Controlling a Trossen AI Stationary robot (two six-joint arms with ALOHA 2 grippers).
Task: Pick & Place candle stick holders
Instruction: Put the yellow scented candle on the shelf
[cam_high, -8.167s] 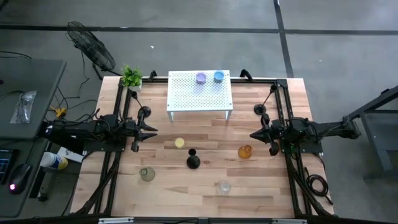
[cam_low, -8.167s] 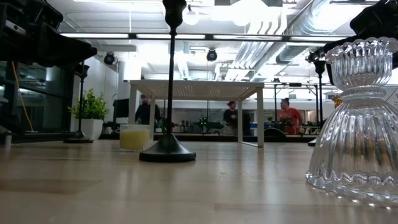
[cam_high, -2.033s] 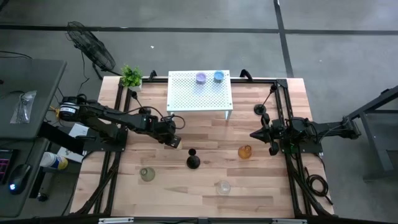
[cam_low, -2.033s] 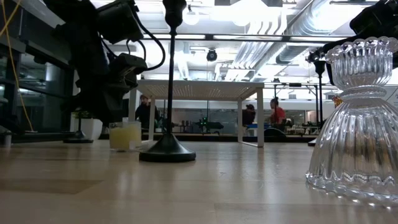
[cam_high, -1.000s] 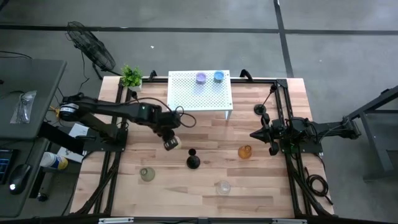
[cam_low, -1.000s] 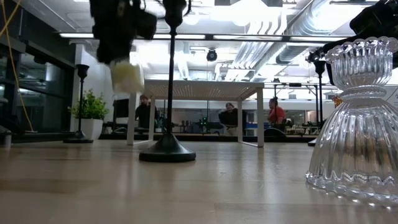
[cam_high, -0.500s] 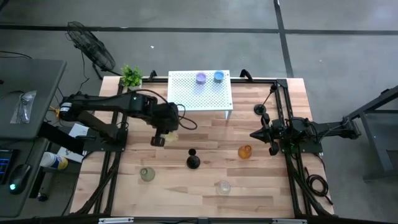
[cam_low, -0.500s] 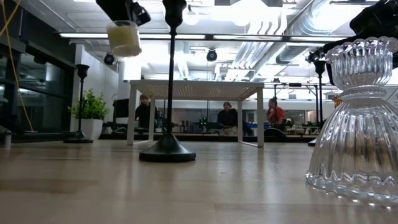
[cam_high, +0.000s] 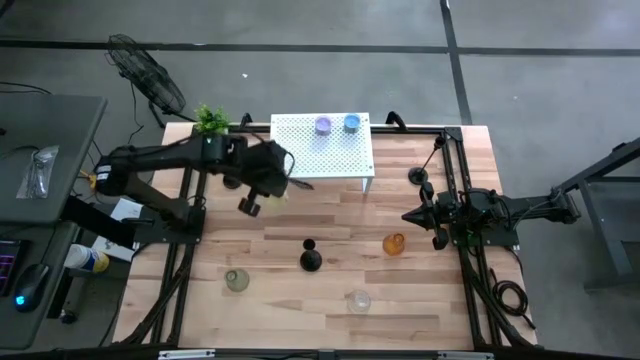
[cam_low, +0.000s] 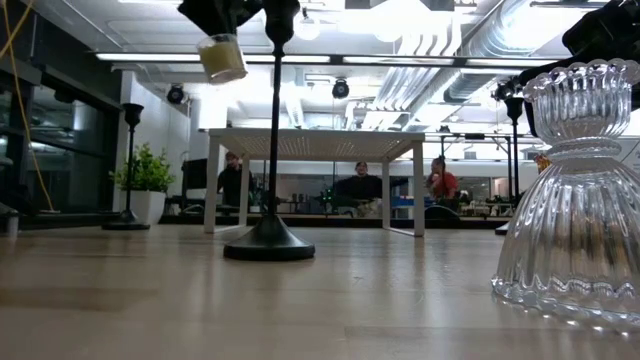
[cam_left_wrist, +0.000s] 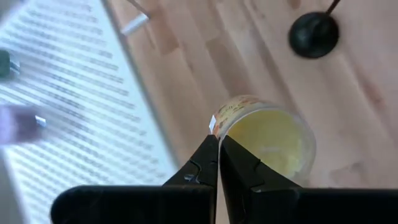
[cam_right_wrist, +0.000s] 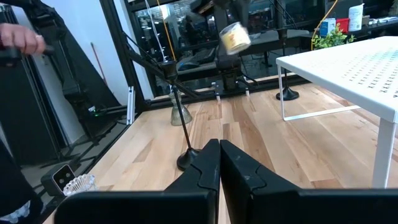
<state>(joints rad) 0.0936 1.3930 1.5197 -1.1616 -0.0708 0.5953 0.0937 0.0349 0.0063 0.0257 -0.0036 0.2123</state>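
From the high view I have my left tool (cam_high: 262, 199) up off the table (cam_high: 330, 300) at about ten o'clock from the table's middle, with the yellow cup (cam_high: 273, 196) pinched by its rim between narrow fingers; the left wrist view shows the cup (cam_left_wrist: 268, 144) hanging just past the fingertips, wood beneath it and the white perforated shelf (cam_left_wrist: 68, 106) close alongside. The low view confirms the cup (cam_low: 222, 57) is well clear of the table and tilted a little. What my next move turns on, I judge, is that the shelf (cam_high: 321, 147) lies toward one o'clock from the cup, with its near edge just beside the tool, and the purple cup (cam_high: 323, 125) and blue cup (cam_high: 352, 123) already sit along its far edge, so the open deck is the near part. The left arm is plainly the nearer one for this. I can't quite tell from overhead whether the cup's base is above the shelf's deck height, so I'd check the low view before carrying it across. Moving rightward along the table: the pale green cup (cam_high: 236, 280) at seven o'clock, a black candlestick (cam_high: 311, 259) near the middle, the clear cup (cam_high: 359, 299) at five o'clock, the amber cup (cam_high: 394, 243) at four o'clock. My right tool (cam_high: 410, 216) waits at three o'clock, fingers together and holding nothing.
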